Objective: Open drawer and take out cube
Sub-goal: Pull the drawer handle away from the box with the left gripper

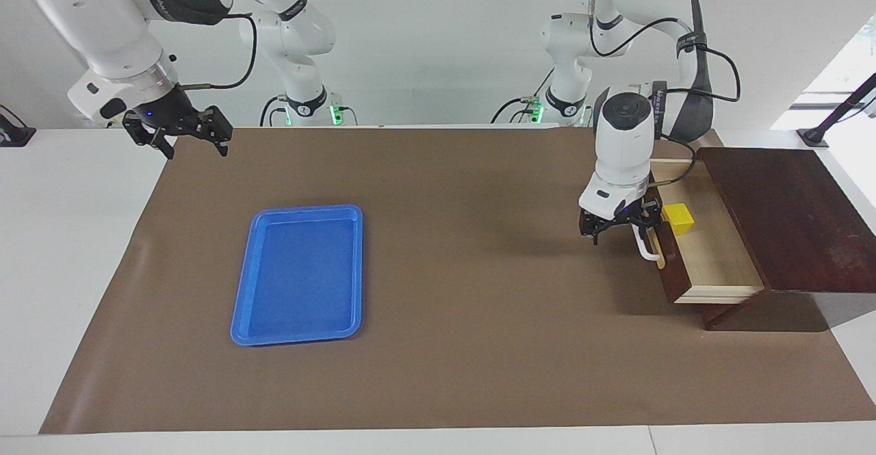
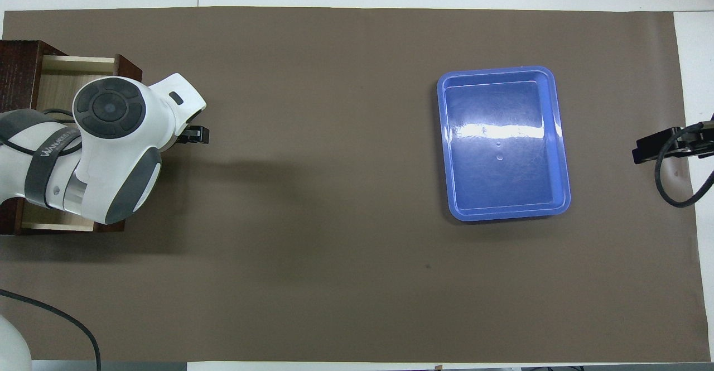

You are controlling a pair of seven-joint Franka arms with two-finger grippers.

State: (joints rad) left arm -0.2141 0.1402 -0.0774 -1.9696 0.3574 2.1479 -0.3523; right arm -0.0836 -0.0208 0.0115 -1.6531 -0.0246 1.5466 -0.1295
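Observation:
The dark wooden box point(image 1: 787, 215) stands at the left arm's end of the table, and its drawer point(image 1: 718, 256) is pulled out, showing the pale interior. The yellow cube point(image 1: 678, 217) lies in the drawer, close to the drawer front. My left gripper point(image 1: 621, 228) hangs low over the drawer front, just in front of the middle of the white bar handle point(image 1: 643, 248), with its fingers spread. In the overhead view the left arm hides the cube, and only part of the drawer point(image 2: 56, 81) shows. My right gripper point(image 1: 185, 137) waits, open and empty, raised over the right arm's end of the table.
A blue tray point(image 1: 301, 274) lies empty on the brown mat toward the right arm's end; it also shows in the overhead view point(image 2: 502, 142). The brown mat point(image 1: 465, 345) covers most of the table.

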